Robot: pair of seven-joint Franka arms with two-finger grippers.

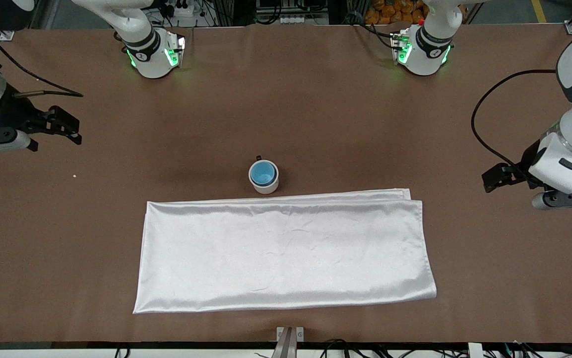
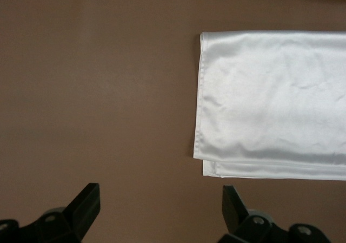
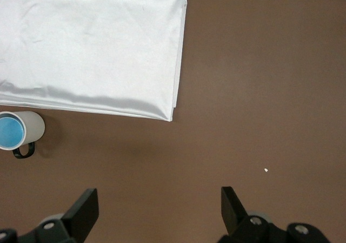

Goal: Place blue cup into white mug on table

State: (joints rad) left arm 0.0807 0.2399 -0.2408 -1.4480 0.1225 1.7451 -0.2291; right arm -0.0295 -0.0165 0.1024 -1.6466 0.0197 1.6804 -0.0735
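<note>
The blue cup [image 1: 262, 172] sits inside the white mug [image 1: 266, 187], which stands upright in the middle of the brown table [image 1: 316, 99], its dark handle turned toward the robots' bases. The right wrist view also shows the blue cup [image 3: 10, 131] nested in the mug [image 3: 34, 125]. My right gripper [image 1: 69, 125] hangs open over the table's right-arm end, well away from the mug, and the right wrist view shows it [image 3: 158, 197] holding nothing. My left gripper [image 1: 489, 180] is open over the left-arm end, and in the left wrist view it [image 2: 159, 194] is empty too.
A shiny white folded cloth [image 1: 286, 253] lies flat just nearer the front camera than the mug, its edge close to the mug's base. The same cloth [image 2: 275, 102] appears in the left wrist view and in the right wrist view [image 3: 92, 48].
</note>
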